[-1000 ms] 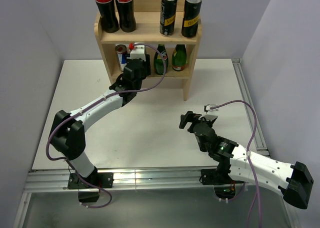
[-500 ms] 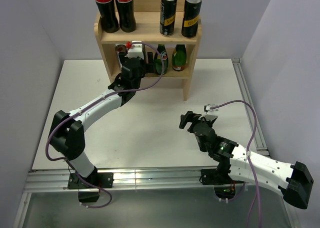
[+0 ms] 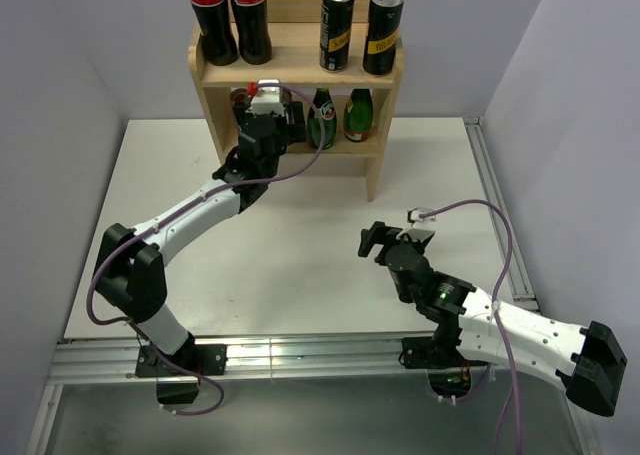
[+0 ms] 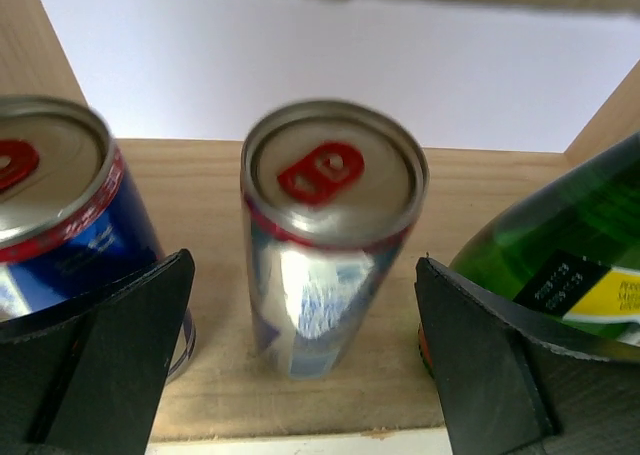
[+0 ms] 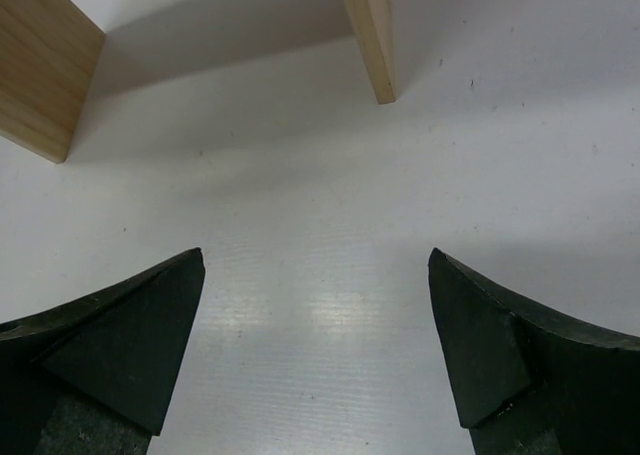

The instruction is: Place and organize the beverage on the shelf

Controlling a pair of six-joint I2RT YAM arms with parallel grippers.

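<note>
Now that the left gripper (image 4: 305,320) has sprung wide open, the slim silver-and-blue aluminium can (image 4: 330,225) stands released on the 2nd tier of the light wooden shelf (image 3: 374,175), placement done, right gripper (image 5: 315,345) idling open.

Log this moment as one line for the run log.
left tool: open, straddling silver can on shelf second tier | right tool: open, empty, above table | can: upright, released

**Camera placement**

The top external camera looks down from above and behind the arm bases, taking in the whole bench (image 3: 300,265) and shelf (image 3: 300,75); the left wrist camera sits very close, facing into the shelf's middle tier at a red-tabbed can (image 4: 330,235); the right wrist camera hangs low over the bench, facing the shelf's feet; all three share the shelf.
</note>
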